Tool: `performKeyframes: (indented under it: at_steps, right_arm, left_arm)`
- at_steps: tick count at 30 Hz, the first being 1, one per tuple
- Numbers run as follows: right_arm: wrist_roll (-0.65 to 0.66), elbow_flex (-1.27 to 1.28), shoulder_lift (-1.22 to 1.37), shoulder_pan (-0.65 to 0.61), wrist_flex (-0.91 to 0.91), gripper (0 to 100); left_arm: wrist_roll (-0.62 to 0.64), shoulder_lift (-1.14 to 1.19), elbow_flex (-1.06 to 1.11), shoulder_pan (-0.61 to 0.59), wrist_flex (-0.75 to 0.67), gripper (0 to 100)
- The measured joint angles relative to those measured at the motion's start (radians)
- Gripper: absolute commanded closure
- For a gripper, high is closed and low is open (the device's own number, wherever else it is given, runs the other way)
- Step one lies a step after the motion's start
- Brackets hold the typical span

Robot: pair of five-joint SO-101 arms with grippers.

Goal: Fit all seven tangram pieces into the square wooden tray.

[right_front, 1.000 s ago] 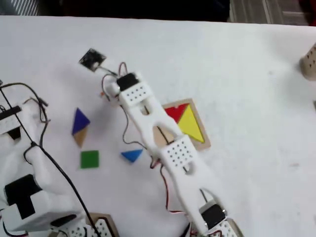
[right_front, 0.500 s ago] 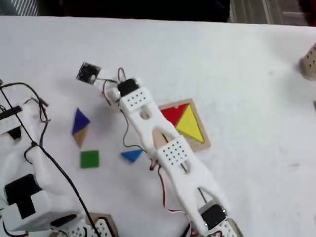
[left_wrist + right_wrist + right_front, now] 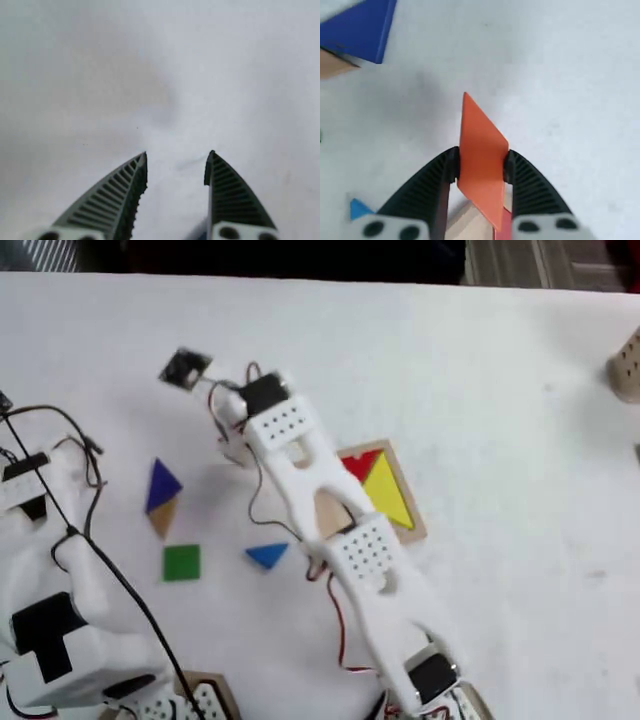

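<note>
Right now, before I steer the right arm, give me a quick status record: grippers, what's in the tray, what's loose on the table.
Right gripper: shut on orange piece, lifted off the table
Left gripper: open, nothing between its fingers
Tray: holds red triangle and yellow triangle; partly hidden under right arm
Loose on table: dark blue triangle adjoining tan triangle, green square, light blue triangle
Left to place: five, counting the held one

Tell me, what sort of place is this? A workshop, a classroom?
Probably a robotics lab or hobby bench. A white plastic robot arm trailing loose red wires stretches over a white table, gripping a flat orange piece near a square wooden tray holding a yellow triangular piece.
</note>
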Motion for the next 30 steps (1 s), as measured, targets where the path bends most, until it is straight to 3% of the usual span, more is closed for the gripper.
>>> performKeyframes:
  at_steps: [11, 23, 30]
  right_arm:
    - [-0.213, 0.496, -0.377, 0.187, 0.02, 98.1]
    - [-0.654, 1.068, -0.571, 0.282, -0.163, 98.1]
    - [-0.695, 1.35, -0.732, 0.282, -0.331, 97.1]
  left_arm:
    - [-0.012, 0.0, 0.0, 0.014, 0.0, 80]
    - [-0.012, 0.0, 0.0, 0.015, 0.0, 80]
    - [-0.012, 0.0, 0.0, 0.02, 0.0, 80]
